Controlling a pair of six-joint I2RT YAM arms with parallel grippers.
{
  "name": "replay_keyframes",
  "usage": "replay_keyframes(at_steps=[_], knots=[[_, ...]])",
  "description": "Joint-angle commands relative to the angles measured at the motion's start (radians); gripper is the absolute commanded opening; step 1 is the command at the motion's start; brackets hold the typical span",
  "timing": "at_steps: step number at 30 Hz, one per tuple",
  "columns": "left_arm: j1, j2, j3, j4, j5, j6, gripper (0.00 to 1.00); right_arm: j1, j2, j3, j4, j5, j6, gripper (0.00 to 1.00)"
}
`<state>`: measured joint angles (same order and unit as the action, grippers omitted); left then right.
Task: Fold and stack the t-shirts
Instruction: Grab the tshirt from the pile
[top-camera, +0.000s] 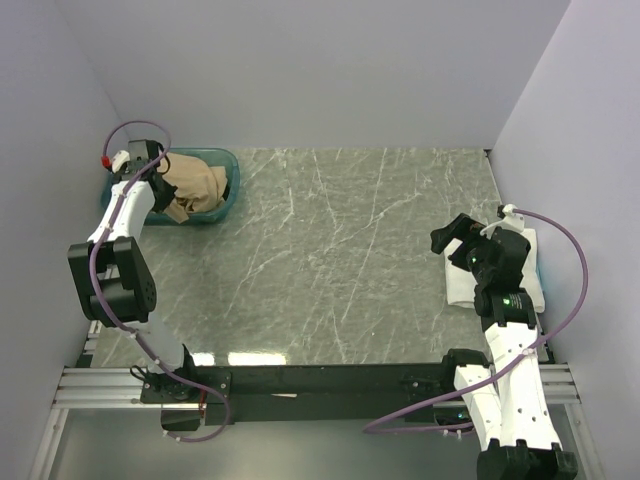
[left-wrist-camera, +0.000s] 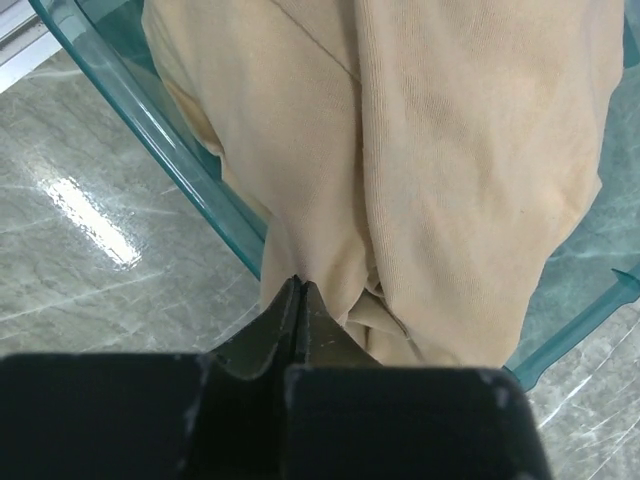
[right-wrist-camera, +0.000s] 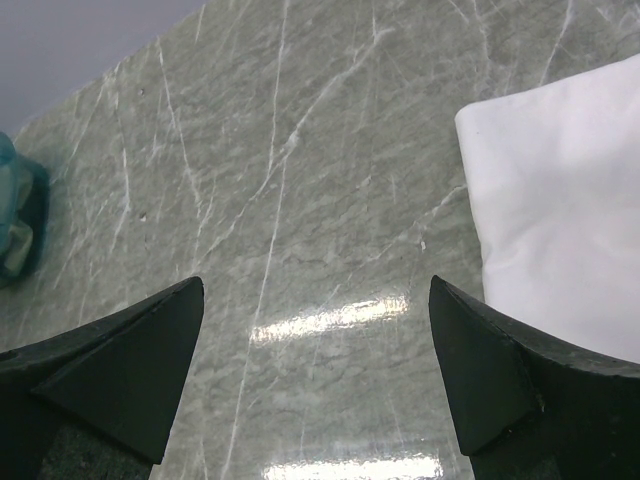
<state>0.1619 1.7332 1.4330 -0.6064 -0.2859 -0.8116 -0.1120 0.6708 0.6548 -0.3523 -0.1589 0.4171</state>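
Crumpled tan t-shirt (top-camera: 195, 186) (white one (right-wrist-camera: 560, 200) folded)

marble table (top-camera: 350, 260): teal tub (top-camera: 222, 212), white t-shirt (top-camera: 460, 288)

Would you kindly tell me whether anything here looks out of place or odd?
Nothing looks spilled or damaged. The tan t-shirt sits bunched in the teal tub, draped over its rim and pinched by the shut left gripper; the white t-shirt lies neatly folded on the right.

Far left, crumpled t-shirt (top-camera: 193, 187) in tub (top-camera: 222, 210); at right, folded t-shirt (top-camera: 460, 288).
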Motion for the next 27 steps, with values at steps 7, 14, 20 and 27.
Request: replay_keyframes(at_steps=[7, 14, 20, 27], knots=[[-0.004, -0.141, -0.006, 0.071, -0.039, 0.022, 0.00, -0.003, -0.013, 0.006, 0.019, 0.005, -0.012, 0.99], [-0.007, -0.288, 0.021, 0.181, 0.016, 0.095, 0.01, -0.003, -0.014, 0.012, 0.019, 0.015, -0.012, 0.99], [-0.053, -0.337, 0.277, 0.223, 0.105, 0.198, 0.01, -0.003, -0.022, 0.016, 0.015, 0.021, -0.015, 0.99], [-0.220, -0.323, 0.615, 0.218, 0.277, 0.281, 0.01, -0.003, -0.040, 0.009, 0.021, 0.030, -0.014, 0.99]])
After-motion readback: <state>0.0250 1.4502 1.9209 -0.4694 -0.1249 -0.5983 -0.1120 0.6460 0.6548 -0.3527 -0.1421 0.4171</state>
